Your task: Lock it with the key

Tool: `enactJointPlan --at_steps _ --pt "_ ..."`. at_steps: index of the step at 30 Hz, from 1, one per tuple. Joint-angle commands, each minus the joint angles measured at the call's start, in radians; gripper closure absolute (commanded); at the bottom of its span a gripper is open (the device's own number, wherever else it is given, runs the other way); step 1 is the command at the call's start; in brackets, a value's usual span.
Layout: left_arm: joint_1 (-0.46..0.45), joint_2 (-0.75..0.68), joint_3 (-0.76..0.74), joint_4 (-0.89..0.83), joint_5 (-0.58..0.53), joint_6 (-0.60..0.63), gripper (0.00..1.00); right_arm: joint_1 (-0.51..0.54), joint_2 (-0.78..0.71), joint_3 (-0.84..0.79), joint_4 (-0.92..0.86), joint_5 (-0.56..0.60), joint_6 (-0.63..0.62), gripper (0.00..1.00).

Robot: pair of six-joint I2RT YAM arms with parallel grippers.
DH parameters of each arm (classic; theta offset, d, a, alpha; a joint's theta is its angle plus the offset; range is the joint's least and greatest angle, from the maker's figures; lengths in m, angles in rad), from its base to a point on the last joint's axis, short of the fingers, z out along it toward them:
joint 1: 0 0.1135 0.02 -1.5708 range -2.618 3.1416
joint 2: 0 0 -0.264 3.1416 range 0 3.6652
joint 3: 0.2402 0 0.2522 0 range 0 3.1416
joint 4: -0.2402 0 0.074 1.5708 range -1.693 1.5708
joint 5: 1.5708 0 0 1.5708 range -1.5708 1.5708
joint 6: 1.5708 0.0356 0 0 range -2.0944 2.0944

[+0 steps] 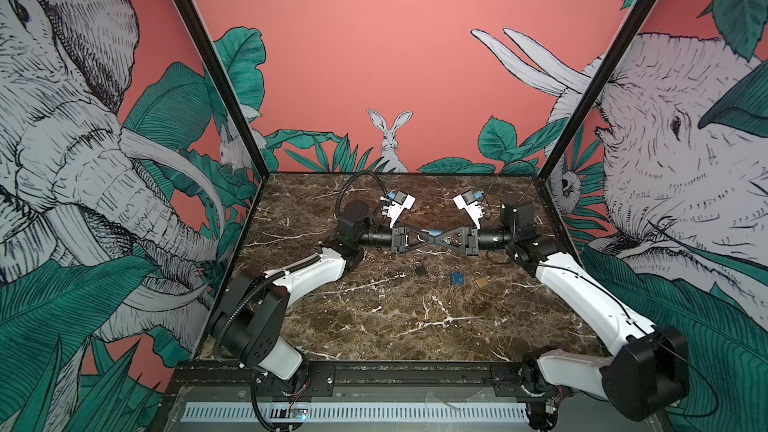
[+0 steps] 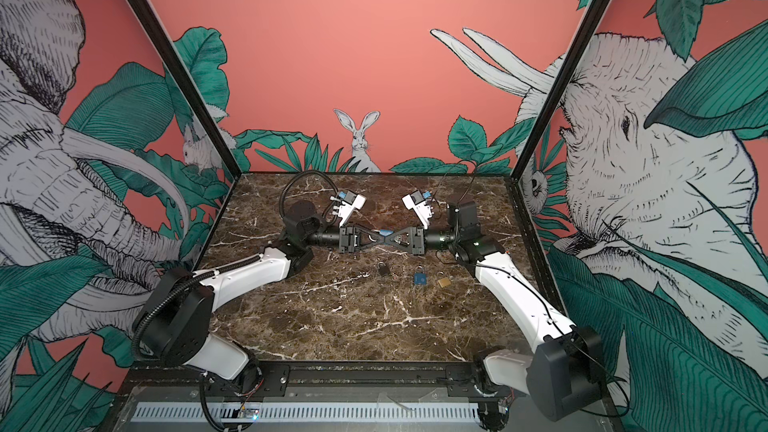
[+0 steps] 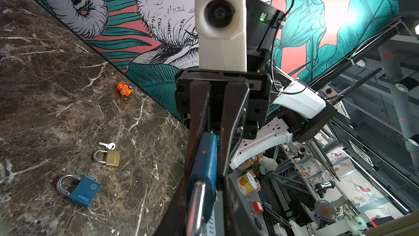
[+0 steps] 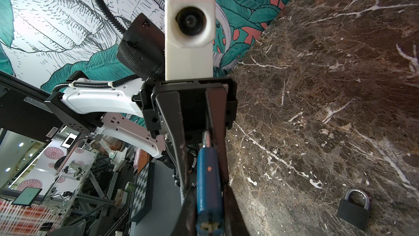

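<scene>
Right end effector (image 1: 439, 238) pinches blue padlock (image 3: 206, 155); left end effector (image 1: 429, 239) at silver shackle (image 3: 197, 200), grip unclear.

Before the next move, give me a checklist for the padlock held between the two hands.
1. Right hand clamped on the held blue padlock: ok.
2. Left hand closed on its shackle: cannot tell; contact not visible.
3. Shackle pushed home: cannot tell.
4. Key in the held blue padlock: cannot tell; a loose key lies beside the brass padlock.
5. Other padlocks clear of both hands: ok; the black padlock lies apart.
</scene>
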Motion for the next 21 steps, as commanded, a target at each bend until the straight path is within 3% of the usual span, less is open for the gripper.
enactJointPlan --at_steps 1,13,15,16,21 --pt "-0.006 -0.001 0.014 0.082 0.02 -0.026 0.77 0.003 0.003 0.019 0.002 0.007 -0.032 1.0" --pt "-0.006 0.006 0.0 0.148 0.021 -0.065 0.86 0.0 0.006 -0.007 0.094 -0.032 -0.001 1.0" --pt "-0.007 0.009 0.001 0.152 0.021 -0.066 0.94 0.0 0.011 -0.005 0.095 -0.034 0.0 1.0" --pt "-0.007 0.009 0.001 0.152 0.017 -0.067 1.0 0.0 0.011 -0.005 0.096 -0.034 0.0 0.99" --pt "0.001 0.003 -0.021 0.153 -0.021 -0.057 1.0 -0.01 -0.005 -0.011 0.09 -0.007 0.008 0.83"
